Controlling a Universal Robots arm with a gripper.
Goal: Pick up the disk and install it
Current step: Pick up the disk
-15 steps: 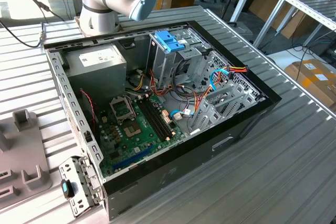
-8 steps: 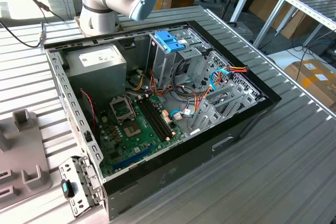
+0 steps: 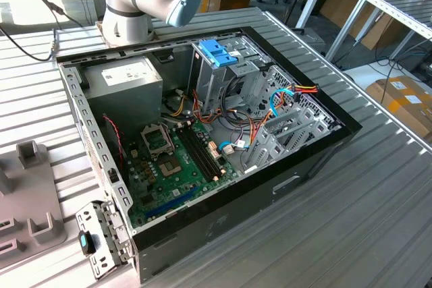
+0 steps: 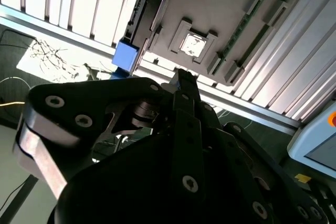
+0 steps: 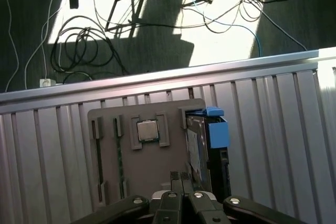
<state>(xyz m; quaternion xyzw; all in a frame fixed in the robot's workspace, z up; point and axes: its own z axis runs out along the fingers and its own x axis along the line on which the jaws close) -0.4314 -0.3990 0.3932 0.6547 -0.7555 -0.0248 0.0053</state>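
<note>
**Gripper closed and empty over the fixture tray, disk in its slot**

First wrist view: gripper [image 5: 180, 176] jaws are together with nothing between them. It points down at the grey fixture tray [image 5: 157, 163], clear of the disk [image 5: 196, 153]. The disk stands on edge in the slot at the tray's rim, with its blue rail [image 5: 217, 134] at one end and the CPU [image 5: 148, 130] just beside it.

Exterior view: the open PC case [image 3: 270, 190] sits centre frame on the ribbed table [image 3: 358, 227]. The tray is at lower left and the blue-handled drive cage [image 3: 217, 55] at upper centre.
</note>
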